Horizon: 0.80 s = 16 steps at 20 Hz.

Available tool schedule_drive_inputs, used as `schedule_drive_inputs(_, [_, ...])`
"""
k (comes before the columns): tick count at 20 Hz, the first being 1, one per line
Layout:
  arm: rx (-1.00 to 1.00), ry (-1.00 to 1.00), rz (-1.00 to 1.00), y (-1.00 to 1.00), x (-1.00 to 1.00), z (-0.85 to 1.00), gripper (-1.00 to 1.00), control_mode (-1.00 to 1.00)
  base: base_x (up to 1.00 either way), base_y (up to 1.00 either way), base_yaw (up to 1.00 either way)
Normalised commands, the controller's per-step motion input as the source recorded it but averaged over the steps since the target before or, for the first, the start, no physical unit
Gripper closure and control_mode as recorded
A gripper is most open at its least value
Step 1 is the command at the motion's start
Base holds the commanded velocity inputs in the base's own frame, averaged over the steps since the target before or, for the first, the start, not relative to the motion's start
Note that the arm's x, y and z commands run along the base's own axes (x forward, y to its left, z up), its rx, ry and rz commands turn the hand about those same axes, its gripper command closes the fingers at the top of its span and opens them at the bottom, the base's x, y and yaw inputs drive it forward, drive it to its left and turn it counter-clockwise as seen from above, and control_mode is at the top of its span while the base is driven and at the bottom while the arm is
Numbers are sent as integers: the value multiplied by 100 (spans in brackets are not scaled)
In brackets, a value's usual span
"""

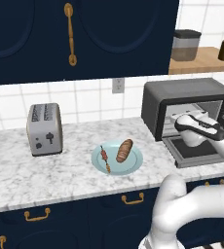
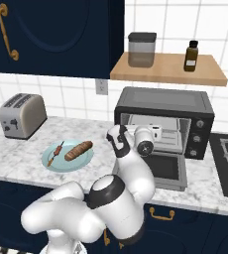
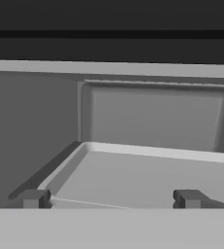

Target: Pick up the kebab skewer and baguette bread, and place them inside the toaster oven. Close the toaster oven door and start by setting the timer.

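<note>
Facing into the toaster oven [image 2: 164, 115] — its toaster oven door [image 2: 165, 170] folded down flat on the counter — the gripper [image 3: 111, 198] hangs at the cavity mouth, jaws spread wide and empty. The food lies off to the arm's left on a pale blue plate [image 1: 132, 167]: the baguette bread [image 1: 124, 150] nearer the oven, the kebab skewer [image 1: 105, 158] just beside it — both long axes roughly parallel.

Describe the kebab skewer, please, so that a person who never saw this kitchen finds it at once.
On the marble counter, between the silver toaster and the black toaster oven, lies a pale blue plate. The kebab skewer is on its left half, beside the baguette bread. It is the thin stick with small dark meat chunks, not the golden loaf.
</note>
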Motion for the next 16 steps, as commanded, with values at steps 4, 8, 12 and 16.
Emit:
schedule_drive_inputs(4, [0,0,0,-11,44,-29,-100,-100,0,0,0])
schedule_drive_inputs(8, [0,0,0,-13,30,-13,-100,-100,0,0,0])
schedule_drive_inputs(12, [0,0,0,-6,0,-43,-100,-100,0,0,0])
schedule_drive_inputs(16, [0,0,0,-7,10,-16,-100,-100,0,0,0])
